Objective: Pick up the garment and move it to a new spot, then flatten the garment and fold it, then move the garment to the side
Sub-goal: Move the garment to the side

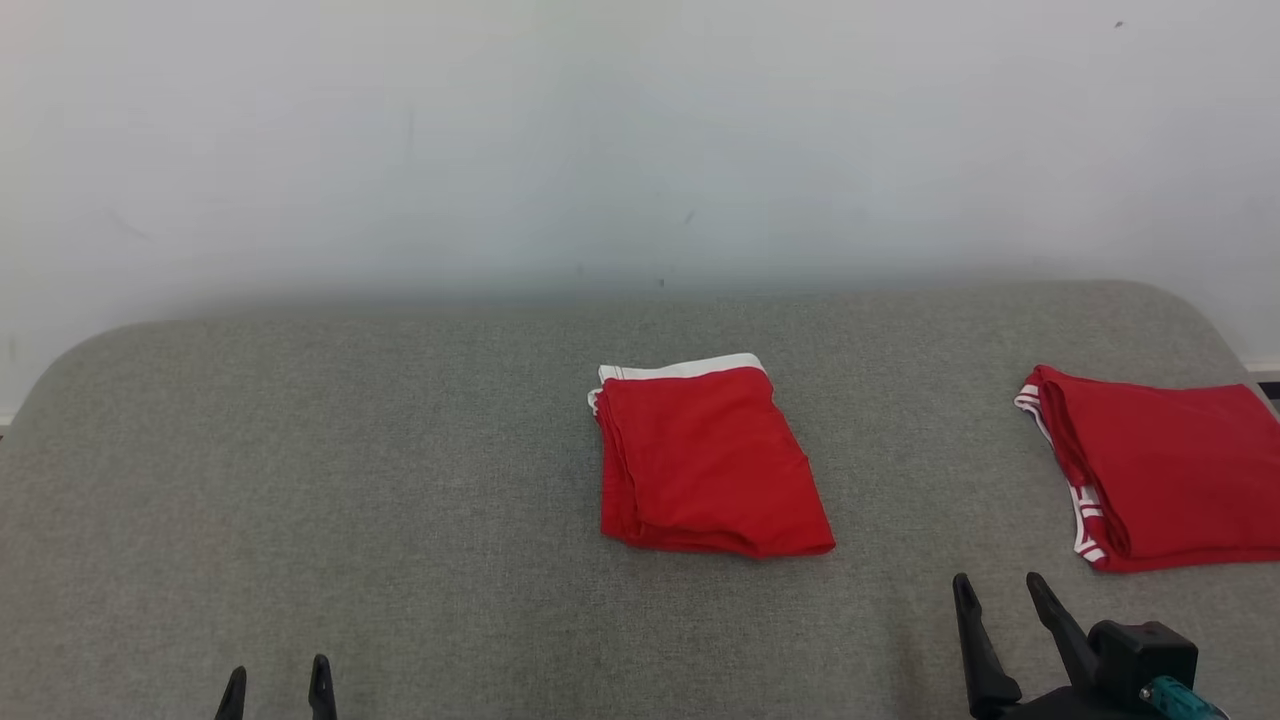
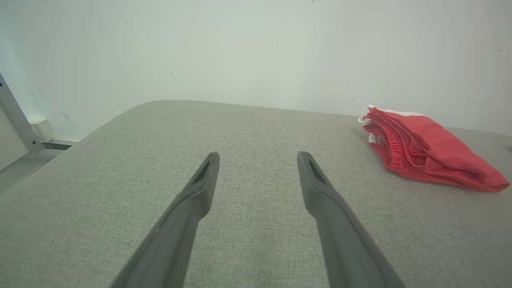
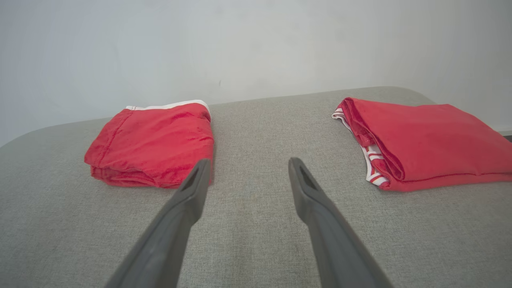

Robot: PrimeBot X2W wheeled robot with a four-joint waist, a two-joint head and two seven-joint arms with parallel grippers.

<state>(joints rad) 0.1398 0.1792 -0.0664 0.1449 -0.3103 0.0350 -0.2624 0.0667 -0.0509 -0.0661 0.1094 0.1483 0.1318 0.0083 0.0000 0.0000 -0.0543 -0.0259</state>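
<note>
A folded red garment with a white waistband [image 1: 710, 465] lies in the middle of the grey padded surface [image 1: 400, 500]; the left wrist view has it at the far right [image 2: 428, 154], the right wrist view at the left [image 3: 156, 144]. My left gripper [image 1: 277, 680] is open at the lower left, well apart from the garment, nothing between its fingers [image 2: 200, 188]. My right gripper [image 1: 1000, 588] is open at the lower right, short of the garment, its fingers [image 3: 196, 188] empty.
A second folded red garment with a red-and-white striped band [image 1: 1160, 470] lies at the right edge of the surface [image 3: 424, 140]. A pale wall [image 1: 640, 140] rises right behind the surface. A metal frame leg [image 2: 16, 116] and floor show past the left edge.
</note>
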